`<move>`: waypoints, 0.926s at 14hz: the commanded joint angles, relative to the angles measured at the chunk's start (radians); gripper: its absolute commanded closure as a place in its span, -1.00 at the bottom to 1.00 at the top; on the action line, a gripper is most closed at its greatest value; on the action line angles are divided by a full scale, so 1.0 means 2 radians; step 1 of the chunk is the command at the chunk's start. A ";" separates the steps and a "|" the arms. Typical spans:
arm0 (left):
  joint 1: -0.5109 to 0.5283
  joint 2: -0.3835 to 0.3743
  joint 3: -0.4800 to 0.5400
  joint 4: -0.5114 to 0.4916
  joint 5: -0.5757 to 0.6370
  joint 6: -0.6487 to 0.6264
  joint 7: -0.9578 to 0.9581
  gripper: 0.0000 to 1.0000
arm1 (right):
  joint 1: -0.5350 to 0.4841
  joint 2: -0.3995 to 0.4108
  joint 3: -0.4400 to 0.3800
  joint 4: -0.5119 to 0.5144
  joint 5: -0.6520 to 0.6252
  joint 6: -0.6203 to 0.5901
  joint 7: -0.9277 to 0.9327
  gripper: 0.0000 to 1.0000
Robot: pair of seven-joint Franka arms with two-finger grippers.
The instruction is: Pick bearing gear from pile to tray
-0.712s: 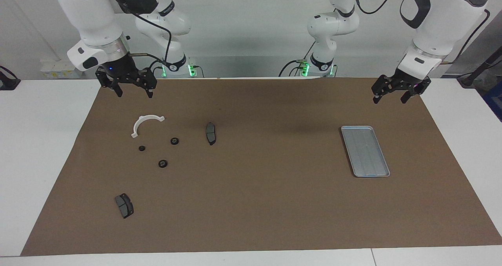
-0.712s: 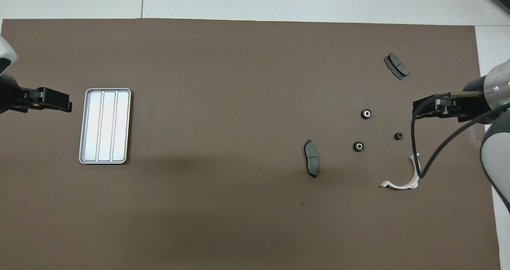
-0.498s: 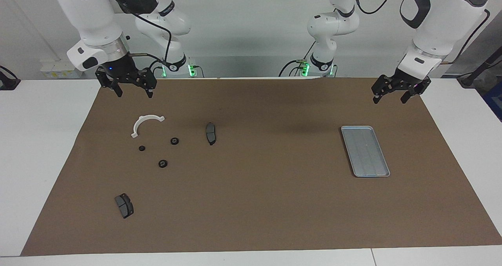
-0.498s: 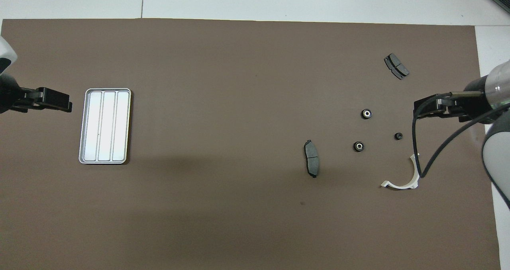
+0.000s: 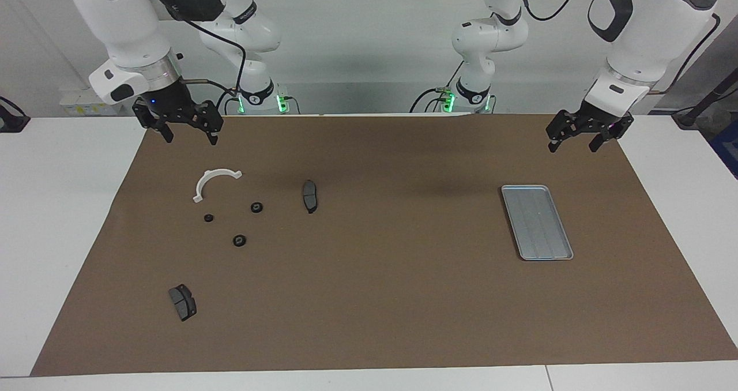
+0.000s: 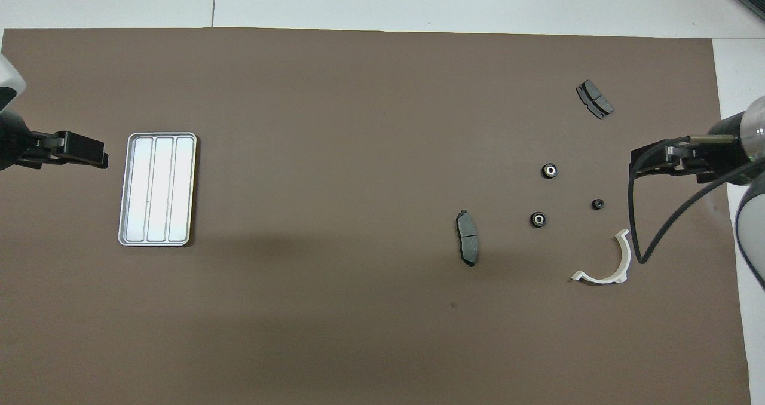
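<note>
The desk (image 5: pixel 52 218) is covered by a brown mat (image 5: pixel 380 299), and everything of the task lies on that mat. The tray (image 5: pixel 537 222) is seen bare, toward the left arm's end, farther from the robots than the left gripper (image 5: pixel 581 135), which hangs above the mat's edge with its fingers apart and nothing between them; this arm is judged to be waiting.

The pile is scattered toward the right arm's end, farther from the robots than the right gripper (image 5: pixel 185 127), whose fingers are likewise spread and empty. Near those fingers lies the white half-ring bracket (image 5: pixel 213 182); beside it are three small black gears (image 5: pixel 257 207) (image 5: pixel 208 217) (image 5: pixel 239 240), well apart from one another. One dark brake pad (image 5: pixel 309 195) lies beside the gears toward the middle of the mat, and a second brake pad (image 5: pixel 182 301) lies farthest from the robots.

No gear has been lifted and none lies in the tray — the step in hand is judged to be the very start, the approach to the pile. The next move calls for the right gripper to be brought over one gear and lowered with the fingers straddling it — clear of the bracket.

No brand, label or writing can be read anywhere.
</note>
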 commanded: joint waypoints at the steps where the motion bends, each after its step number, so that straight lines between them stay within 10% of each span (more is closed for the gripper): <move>1: 0.008 -0.016 -0.002 -0.015 -0.007 -0.002 0.009 -1.00 | -0.002 -0.003 0.004 -0.002 0.003 -0.006 -0.007 -1.00; 6: 0.008 -0.016 -0.002 -0.016 -0.007 -0.002 0.009 -1.00 | -0.009 -0.009 0.003 -0.018 0.004 0.025 -0.008 -1.00; 13: 0.008 -0.016 -0.002 -0.016 -0.007 -0.002 0.009 -1.00 | -0.046 -0.026 0.002 -0.171 0.003 0.184 -0.063 -1.00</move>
